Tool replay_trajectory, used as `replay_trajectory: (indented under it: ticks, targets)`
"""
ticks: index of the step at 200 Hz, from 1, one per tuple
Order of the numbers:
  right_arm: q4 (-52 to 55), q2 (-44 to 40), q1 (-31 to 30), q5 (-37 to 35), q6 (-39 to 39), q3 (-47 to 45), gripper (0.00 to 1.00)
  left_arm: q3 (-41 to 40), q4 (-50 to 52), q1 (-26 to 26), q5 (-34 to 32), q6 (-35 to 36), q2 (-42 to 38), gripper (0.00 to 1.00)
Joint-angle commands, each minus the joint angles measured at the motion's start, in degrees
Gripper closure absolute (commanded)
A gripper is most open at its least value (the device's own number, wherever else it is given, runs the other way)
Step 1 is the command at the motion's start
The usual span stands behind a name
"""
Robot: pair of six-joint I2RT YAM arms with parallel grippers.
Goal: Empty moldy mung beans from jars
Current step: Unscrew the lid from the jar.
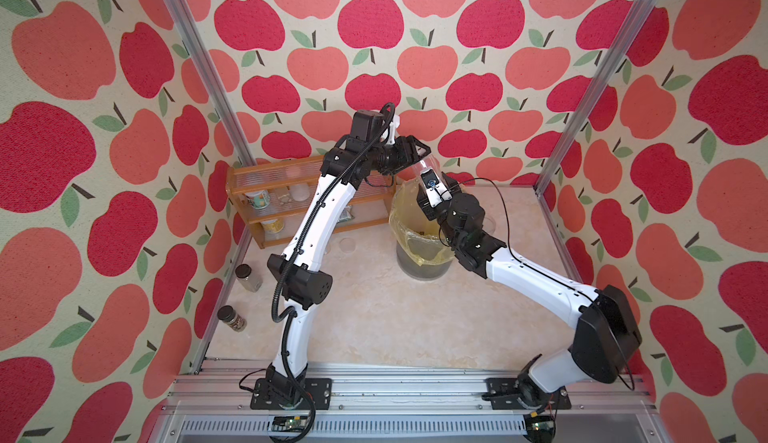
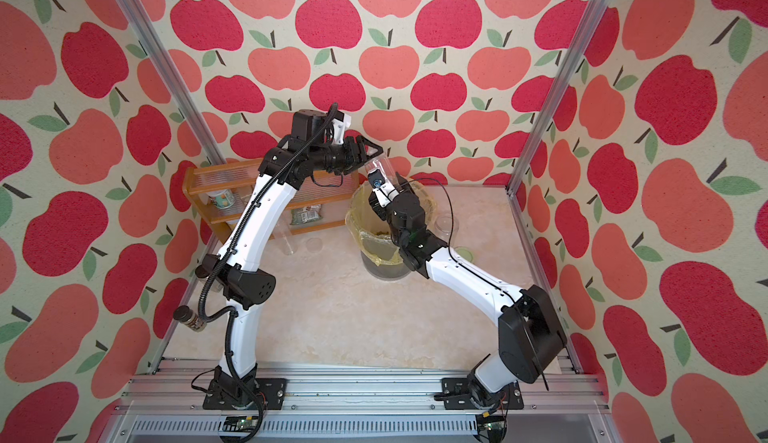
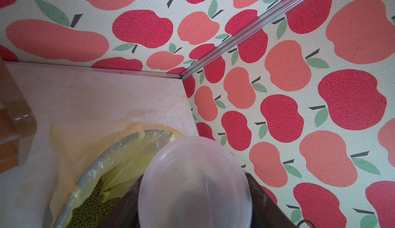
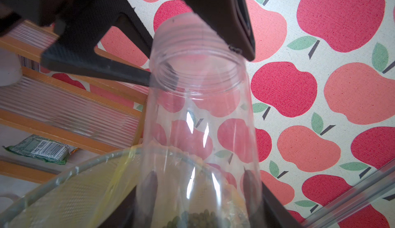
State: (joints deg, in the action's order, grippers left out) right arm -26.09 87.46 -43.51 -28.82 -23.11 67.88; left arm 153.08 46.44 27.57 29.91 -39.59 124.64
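Observation:
My right gripper (image 4: 198, 197) is shut on a clear jar (image 4: 198, 126), holding it near its base above the bag-lined bin (image 1: 419, 264). Mung beans (image 4: 196, 217) show through the jar wall at its base end. More mung beans (image 3: 92, 203) lie inside the bin's yellow bag. My left gripper (image 3: 194, 194) is shut on the jar's frosted lid (image 3: 194, 173), right at the threaded mouth (image 4: 194, 66). I cannot tell whether the lid still touches it. In both top views the grippers (image 1: 417, 152) (image 2: 395, 189) meet over the bin's far rim.
A wooden shelf (image 1: 266, 196) with printed cans (image 1: 258, 200) and a green packet (image 2: 305, 215) stands at the back left. An open clear jar (image 2: 446, 225) and a pale green lid (image 2: 463, 254) lie right of the bin. Two small dark-lidded jars (image 1: 248, 277) (image 1: 232, 318) stand by the left wall.

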Motion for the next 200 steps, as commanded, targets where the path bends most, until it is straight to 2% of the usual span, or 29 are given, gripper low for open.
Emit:
replay_trajectory:
  ticks: [1, 13, 36, 63, 103, 119, 149, 162, 200]
  targets:
    - [-5.02, -1.69, -0.40, 0.29, 0.21, 1.39, 0.69, 0.56, -1.16, -4.61, -8.65, 2.28, 1.50, 0.30]
    - [-4.57, -1.55, -0.38, 0.60, 0.51, 1.79, 0.69, 0.56, -1.27, -4.55, -9.28, 3.36, 1.07, 0.25]
    - [-3.50, -0.87, -0.48, 0.67, 0.60, 2.27, 0.69, -0.86, -2.10, -4.55, -11.39, 4.35, -0.31, 0.23]
    - [-2.80, -0.33, -0.36, 1.13, 1.70, 2.09, 0.69, -4.62, -5.76, -4.55, -12.46, 4.83, -2.79, 0.15]
    - [0.62, -1.85, 1.40, 4.72, 7.29, 1.90, 0.69, -8.15, -9.11, -4.83, -13.56, 6.97, -6.51, 0.09]
    - [3.13, -3.38, 2.80, 7.39, 10.37, 1.53, 0.69, -15.14, -15.40, -5.20, -13.11, 7.53, -11.00, 0.08]
    - [6.85, -7.70, 6.45, 15.40, 17.66, -0.76, 0.69, -34.34, -33.86, -6.20, -9.95, 6.33, -21.08, 0.06]
    - [8.70, -9.85, 9.04, 21.93, 22.83, -1.66, 0.68, -41.38, -40.76, -6.39, -8.53, 5.94, -24.71, 0.05]
    - [9.62, -13.27, 16.57, 42.46, 34.20, -3.24, 0.66, -59.49, -62.43, -6.67, 1.19, 3.72, -32.44, 0.04]
